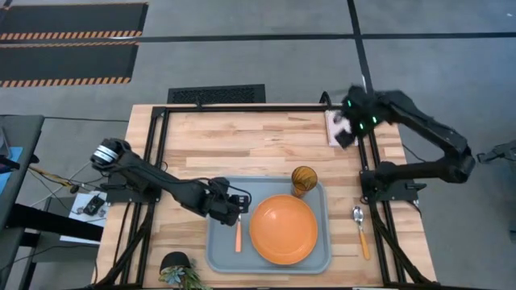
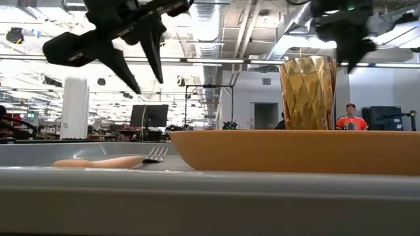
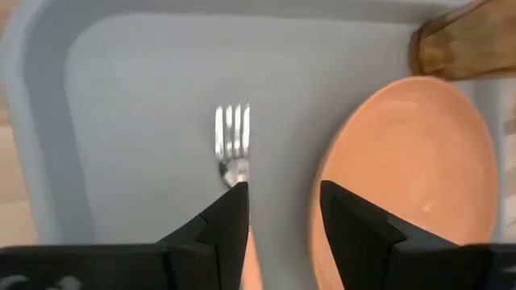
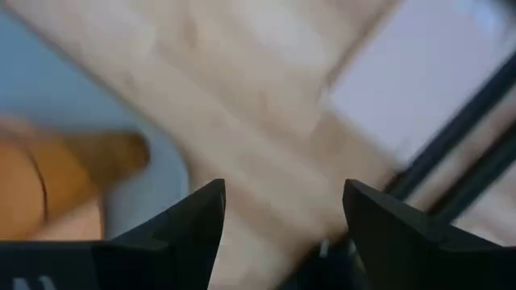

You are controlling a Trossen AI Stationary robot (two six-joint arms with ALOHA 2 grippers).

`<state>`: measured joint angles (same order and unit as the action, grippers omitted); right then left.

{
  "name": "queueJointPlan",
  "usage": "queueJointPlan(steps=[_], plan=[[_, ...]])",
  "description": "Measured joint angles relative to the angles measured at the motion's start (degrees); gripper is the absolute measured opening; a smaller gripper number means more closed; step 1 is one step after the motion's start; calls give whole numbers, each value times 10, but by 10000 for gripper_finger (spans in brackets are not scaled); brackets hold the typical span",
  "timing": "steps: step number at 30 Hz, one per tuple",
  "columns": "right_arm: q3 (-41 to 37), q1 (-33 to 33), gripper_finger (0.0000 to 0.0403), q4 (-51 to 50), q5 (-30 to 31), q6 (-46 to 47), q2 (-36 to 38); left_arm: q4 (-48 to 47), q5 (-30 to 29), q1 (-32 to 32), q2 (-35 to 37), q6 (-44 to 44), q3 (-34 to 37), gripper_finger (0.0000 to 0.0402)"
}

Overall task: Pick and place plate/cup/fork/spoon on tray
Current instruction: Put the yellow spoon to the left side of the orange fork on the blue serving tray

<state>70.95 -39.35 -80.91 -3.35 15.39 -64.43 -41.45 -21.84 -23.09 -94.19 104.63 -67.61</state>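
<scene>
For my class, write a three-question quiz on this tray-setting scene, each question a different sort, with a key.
1. True or false: the spoon lies on the tray.
2. Which touches the plate's far edge in the high view? A) fork B) cup C) spoon
3. Fill in: the left end effector, open, hovers over the ____.

Key: 1 false, it lies on the table; 2 B; 3 fork.

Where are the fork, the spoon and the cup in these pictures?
fork (image 1: pixel 238 234): high view, on its orange handle, lying on the tray.
spoon (image 1: pixel 357 214): high view, on its silver bowl, lying on the table right of the tray.
cup (image 2: pixel 308 92): low view, on its ribbed side wall.
</scene>
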Motion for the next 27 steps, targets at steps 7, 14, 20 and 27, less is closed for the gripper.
queueJointPlan(steps=[7, 14, 20, 27], plan=[[-170, 183, 274, -26, -29, 283, 185, 3, -14, 0, 7, -14, 0, 140], [-285, 398, 274, 60, -54, 570, 328, 3, -11, 0, 5, -41, 0, 140], [-308, 525, 274, 171, -44, 613, 312, -1, -11, 0, 5, -49, 0, 140], [-308, 668, 274, 145, -49, 757, 235, 0, -10, 0, 5, -57, 0, 140]])
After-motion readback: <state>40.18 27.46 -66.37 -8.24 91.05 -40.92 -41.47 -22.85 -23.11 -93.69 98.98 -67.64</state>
